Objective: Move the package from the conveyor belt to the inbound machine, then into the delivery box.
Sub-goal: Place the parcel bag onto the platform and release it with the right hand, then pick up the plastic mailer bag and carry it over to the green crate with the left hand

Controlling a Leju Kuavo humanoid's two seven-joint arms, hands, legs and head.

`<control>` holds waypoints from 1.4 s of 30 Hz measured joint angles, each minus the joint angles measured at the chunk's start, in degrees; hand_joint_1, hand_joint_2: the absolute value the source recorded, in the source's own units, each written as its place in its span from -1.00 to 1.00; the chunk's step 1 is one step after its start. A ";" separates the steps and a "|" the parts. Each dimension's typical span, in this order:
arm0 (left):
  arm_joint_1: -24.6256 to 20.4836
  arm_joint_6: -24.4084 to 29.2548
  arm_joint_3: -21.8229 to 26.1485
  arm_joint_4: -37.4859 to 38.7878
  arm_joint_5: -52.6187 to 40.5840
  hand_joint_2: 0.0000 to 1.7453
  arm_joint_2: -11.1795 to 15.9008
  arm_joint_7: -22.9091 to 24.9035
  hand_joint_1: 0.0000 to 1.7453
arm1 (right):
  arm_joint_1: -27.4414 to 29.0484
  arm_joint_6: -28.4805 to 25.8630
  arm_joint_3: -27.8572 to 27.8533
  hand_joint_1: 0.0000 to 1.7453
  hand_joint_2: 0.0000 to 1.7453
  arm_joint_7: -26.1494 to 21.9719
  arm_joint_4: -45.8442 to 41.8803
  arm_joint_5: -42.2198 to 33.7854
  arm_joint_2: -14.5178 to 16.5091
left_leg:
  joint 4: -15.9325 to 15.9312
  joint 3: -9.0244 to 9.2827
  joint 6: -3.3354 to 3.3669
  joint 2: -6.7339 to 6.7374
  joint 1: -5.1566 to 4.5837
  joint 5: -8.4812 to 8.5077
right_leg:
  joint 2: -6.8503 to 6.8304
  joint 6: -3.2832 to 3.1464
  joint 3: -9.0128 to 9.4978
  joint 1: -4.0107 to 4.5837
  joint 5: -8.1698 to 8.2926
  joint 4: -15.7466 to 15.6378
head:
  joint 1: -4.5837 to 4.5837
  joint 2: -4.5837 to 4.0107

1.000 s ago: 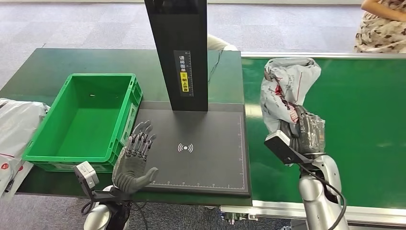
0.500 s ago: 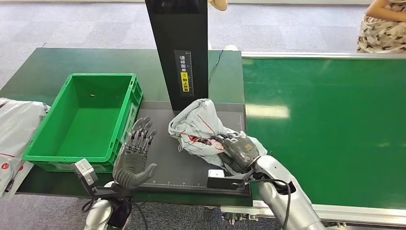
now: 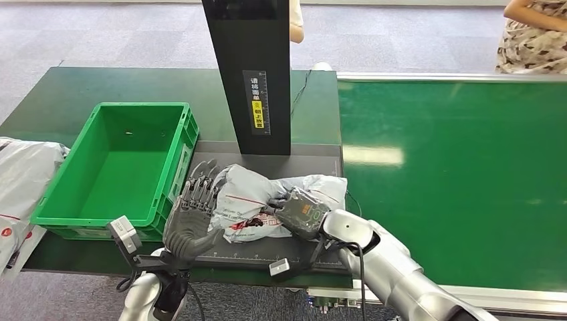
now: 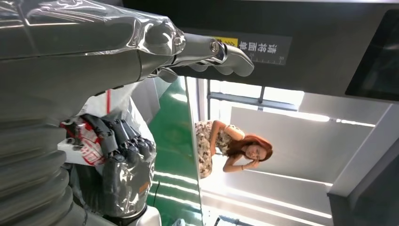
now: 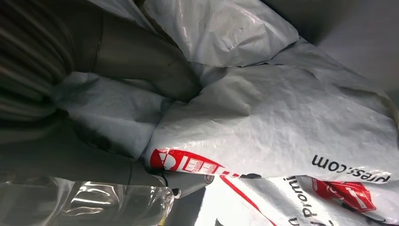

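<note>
Package [image 3: 257,204] lies on the black inbound machine [image 3: 314,251] platform, gripped by the right hand [image 3: 301,212]. Left hand [image 3: 194,217] spread, holding nothing, touching the package. Green delivery box [image 3: 57,217] adjacent; grey carpet [image 3: 100,33] beyond.

The package [image 3: 267,200] covers the middle of the inbound machine's black plate [image 3: 267,251], hiding whatever is marked there. The right hand [image 3: 302,212] sinks into the package's folds, its fingertips out of sight. The machine's upright column [image 3: 249,73] is cut off by the picture's top edge. Left of the green delivery box [image 3: 110,167], grey bags [image 3: 20,180] run off the edge. The package's small print [image 5: 350,176] is partly cropped.
</note>
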 joint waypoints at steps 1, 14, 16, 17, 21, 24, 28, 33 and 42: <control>-0.20 -0.02 -0.18 0.20 0.13 1.00 0.09 0.00 -1.00 | -0.12 -0.07 0.65 -0.69 1.00 -0.13 0.12 -0.41 0.14 | 0.00 0.00 0.00 0.00 0.00 0.00 | 0.00 0.00 0.00 0.00 0.00 0.00 | 0.01 0.00; -1.02 -0.13 -1.43 1.88 0.41 1.00 0.73 0.28 -1.00 | -0.90 -3.68 3.72 -1.00 1.00 5.09 4.20 -6.00 1.57 | 0.01 0.04 0.01 0.00 0.00 0.00 | -0.01 0.00 0.03 -0.01 0.00 -0.02 | 0.01 0.00; -0.97 -0.13 -1.45 2.00 0.41 1.00 0.81 0.29 -1.00 | -0.28 -6.44 2.91 -1.00 1.00 4.07 4.11 -7.94 1.55 | 0.01 0.04 0.01 0.00 -0.01 0.00 | -0.01 0.00 0.03 -0.01 0.01 -0.02 | 0.01 0.01; -0.93 -0.13 -1.46 2.05 0.42 1.00 0.84 0.29 -1.00 | 0.23 -7.99 2.29 -1.00 1.00 3.33 3.86 -9.16 1.51 | 0.02 0.04 0.01 0.00 -0.01 0.00 | -0.01 0.01 0.03 -0.01 0.01 -0.02 | 0.01 0.01; -0.65 -0.10 -1.51 2.08 0.70 1.00 0.92 0.42 -1.00 | 3.74 -15.01 -1.63 -1.00 1.00 -0.07 0.13 -14.85 1.05 | 0.02 0.02 0.01 0.00 -0.01 -0.03 | -0.01 0.01 0.02 -0.01 0.00 -0.02 | 0.00 0.01; -0.31 0.24 -1.59 2.08 0.13 1.00 0.95 0.74 -1.00 | 7.30 -17.19 -5.57 -1.00 1.00 -2.32 -5.09 -19.58 0.49 | 0.02 0.01 -0.02 0.00 0.00 -0.08 | -0.01 0.00 0.00 -0.01 -0.03 -0.04 | 0.01 0.01; 0.16 1.12 -2.12 2.08 -2.37 1.00 1.10 1.22 -1.00 | 12.15 -15.57 -10.71 -1.00 -1.00 -4.96 -12.34 -25.76 0.12 | 0.01 0.01 -0.07 0.00 0.00 -0.12 | 0.00 -0.01 -0.01 0.00 -0.05 -0.04 | 0.01 0.00; 0.50 8.18 -3.03 2.05 -15.03 1.00 1.78 1.50 -1.00 | 18.17 -12.52 -16.37 -1.00 1.00 -6.57 -20.76 -31.40 0.10 | 0.00 0.01 -0.07 -0.01 0.00 -0.12 | -0.01 -0.02 0.00 0.00 -0.06 -0.04 | 0.00 0.00; -1.85 21.52 -6.08 3.18 -50.30 1.00 3.73 14.65 -1.00 | 27.07 -3.46 -23.44 -1.00 1.00 -8.70 -32.10 -37.68 1.96 | 0.00 0.01 -0.07 -0.01 0.00 -0.12 | -0.01 -0.02 -0.01 0.00 -0.07 -0.04 | 0.01 0.00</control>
